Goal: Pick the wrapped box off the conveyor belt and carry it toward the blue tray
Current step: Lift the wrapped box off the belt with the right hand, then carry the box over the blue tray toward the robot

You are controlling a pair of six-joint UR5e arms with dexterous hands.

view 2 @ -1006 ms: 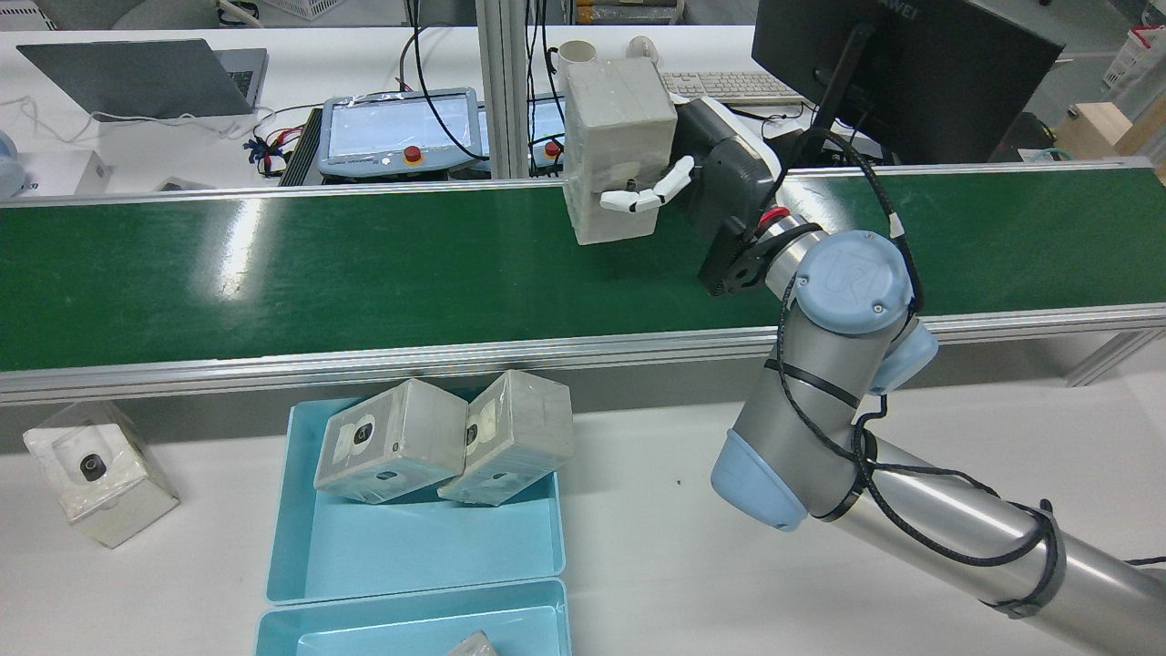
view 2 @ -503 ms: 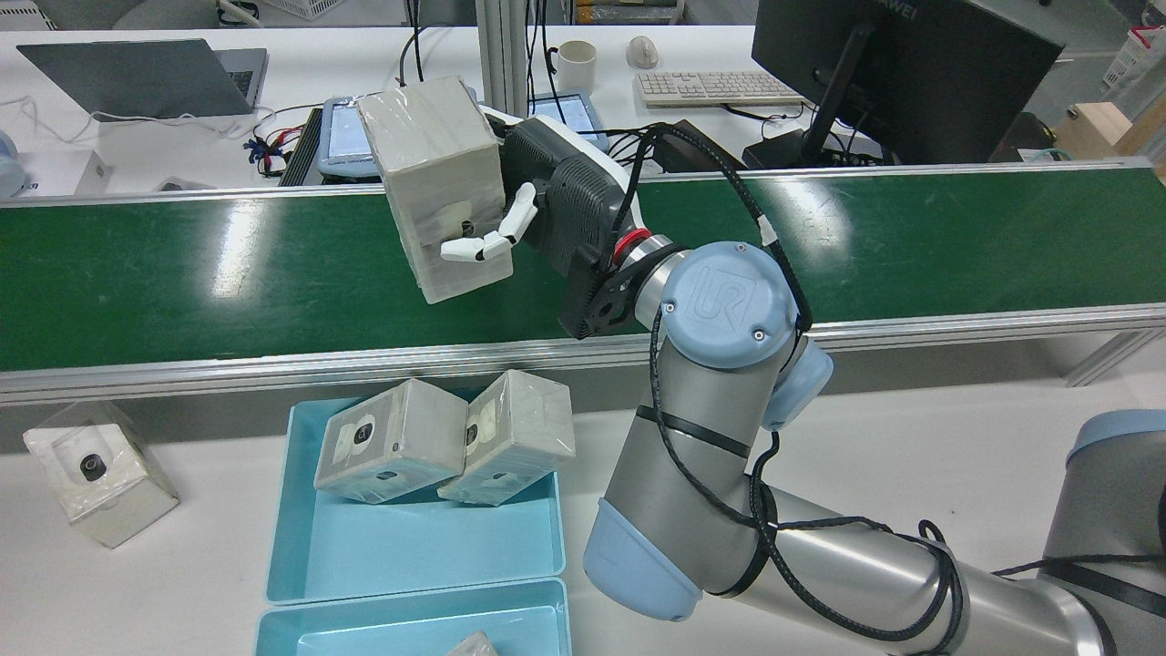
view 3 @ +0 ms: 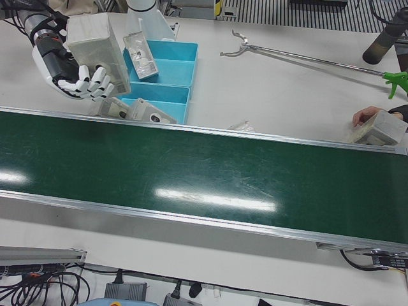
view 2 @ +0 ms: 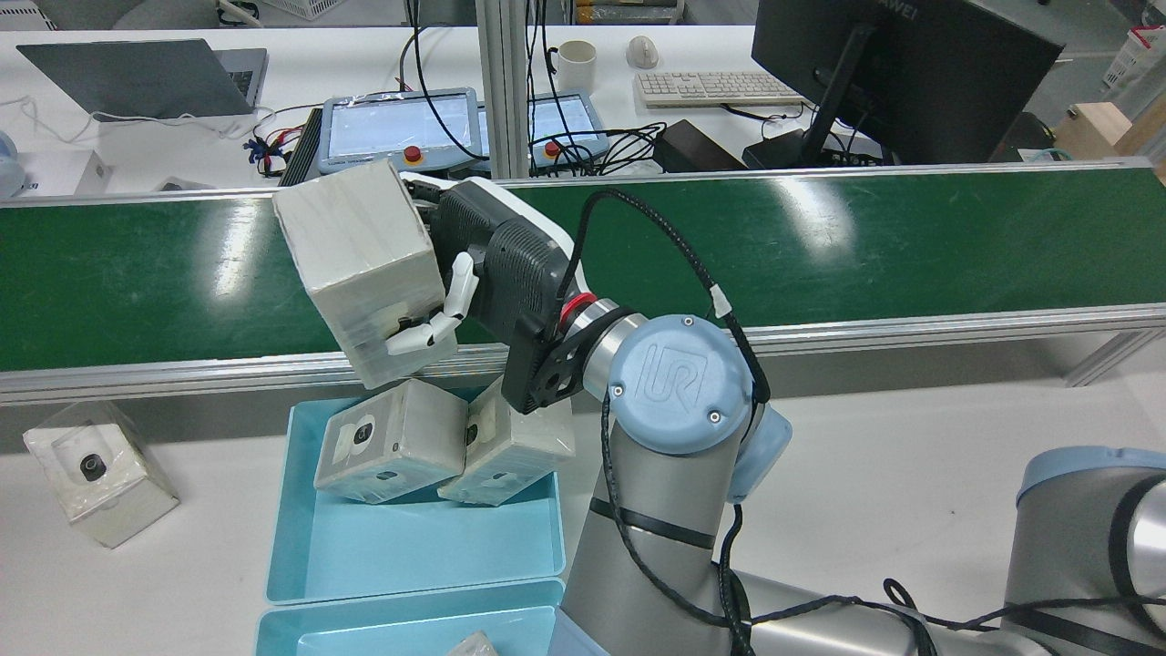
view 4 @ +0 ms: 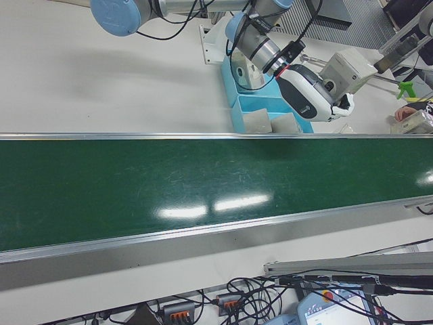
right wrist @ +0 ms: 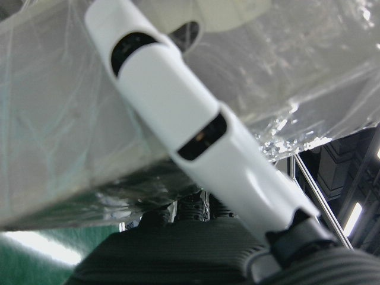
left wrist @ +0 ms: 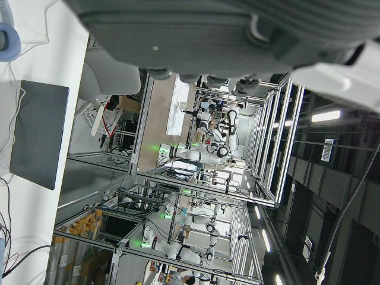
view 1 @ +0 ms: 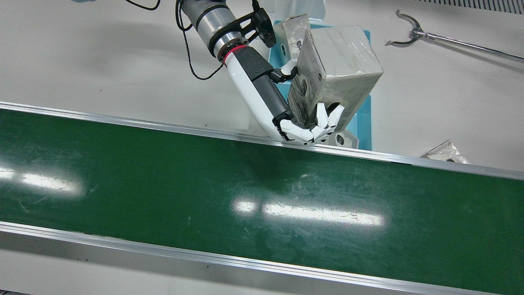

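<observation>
My right hand is shut on the wrapped box, a pale grey box in clear film. It is held tilted in the air over the near rail of the green conveyor belt, just above the far end of the blue tray. From the front, the box hangs over the tray with the white fingers curled under it. Close up, one finger lies across the film. The left hand view shows a blurred dark edge of my left hand and the lab beyond.
Two wrapped boxes lean in the tray's far end. A second blue tray adjoins it. Another wrapped box sits on the table at left. A person's hand holds a box. A reach-grabber lies on the table.
My right arm has swung left and back toward the robot's side with the box, from over the belt's far edge to over its near rail above the tray.
</observation>
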